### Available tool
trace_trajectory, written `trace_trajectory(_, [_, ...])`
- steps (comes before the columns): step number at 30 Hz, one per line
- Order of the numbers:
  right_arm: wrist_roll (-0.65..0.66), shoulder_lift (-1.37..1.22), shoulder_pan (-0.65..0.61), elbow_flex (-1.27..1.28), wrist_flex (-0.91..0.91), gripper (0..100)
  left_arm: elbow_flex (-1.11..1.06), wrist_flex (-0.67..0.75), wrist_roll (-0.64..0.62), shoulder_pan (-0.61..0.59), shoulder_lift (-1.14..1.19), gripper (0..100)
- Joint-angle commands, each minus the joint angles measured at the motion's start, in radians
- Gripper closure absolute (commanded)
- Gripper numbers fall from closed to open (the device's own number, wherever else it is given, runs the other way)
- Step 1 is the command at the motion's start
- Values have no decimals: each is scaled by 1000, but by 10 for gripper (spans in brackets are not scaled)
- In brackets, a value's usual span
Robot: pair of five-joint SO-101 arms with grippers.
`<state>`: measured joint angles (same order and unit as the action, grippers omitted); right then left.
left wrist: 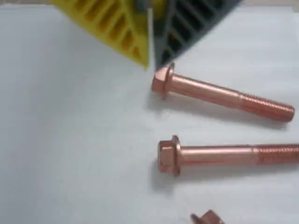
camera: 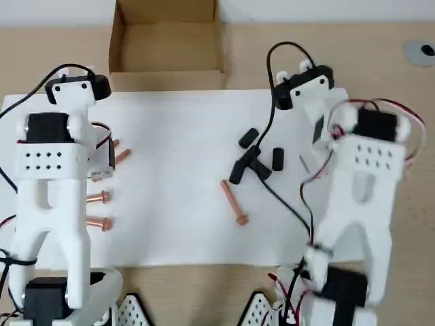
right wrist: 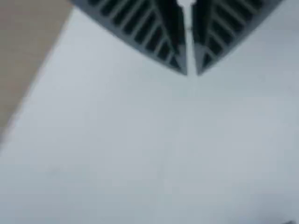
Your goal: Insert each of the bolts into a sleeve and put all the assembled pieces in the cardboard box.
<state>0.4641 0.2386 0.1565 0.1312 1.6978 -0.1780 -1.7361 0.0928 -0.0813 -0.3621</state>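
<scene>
Several copper bolts lie on the white sheet. Four of them sit at its left side beside my left arm, and one bolt lies alone in the middle. Several black sleeves are clustered right of centre. My left gripper is shut on nothing, its tips just beside the head of a bolt; a second bolt lies parallel to it. My right gripper is shut and empty above bare sheet.
The open cardboard box stands at the far edge, beyond the sheet. A black cable runs across the sheet through the sleeves to the right arm. Bare wooden table borders the sheet.
</scene>
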Motion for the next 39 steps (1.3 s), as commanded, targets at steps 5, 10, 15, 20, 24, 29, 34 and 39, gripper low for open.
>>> trace_trajectory(5, [-18, -196, -51, -193, 26, 956, -129, 153, -72, 3, 2, 960])
trace_trajectory(10, [-29, -225, -157, -237, 18, 846, -296, 310, -74, 5, -4, 960])
trace_trajectory(15, [-195, -223, -222, -189, -69, 839, -367, 385, -120, 2, -5, 961])
trace_trajectory(20, [-393, -222, -222, -99, -163, 839, -364, 416, -164, 0, -5, 960])
trace_trajectory(24, [-551, -228, -206, 16, -244, 839, -364, 419, -186, 0, -7, 960])
trace_trajectory(29, [-574, -228, -209, 134, -356, 839, -364, 420, -192, 0, -7, 961])
trace_trajectory(34, [-574, -234, -206, 189, -445, 839, -364, 420, -192, 0, -7, 961])
trace_trajectory(39, [-546, -318, -206, 191, -494, 839, -364, 419, -192, 0, -21, 961])
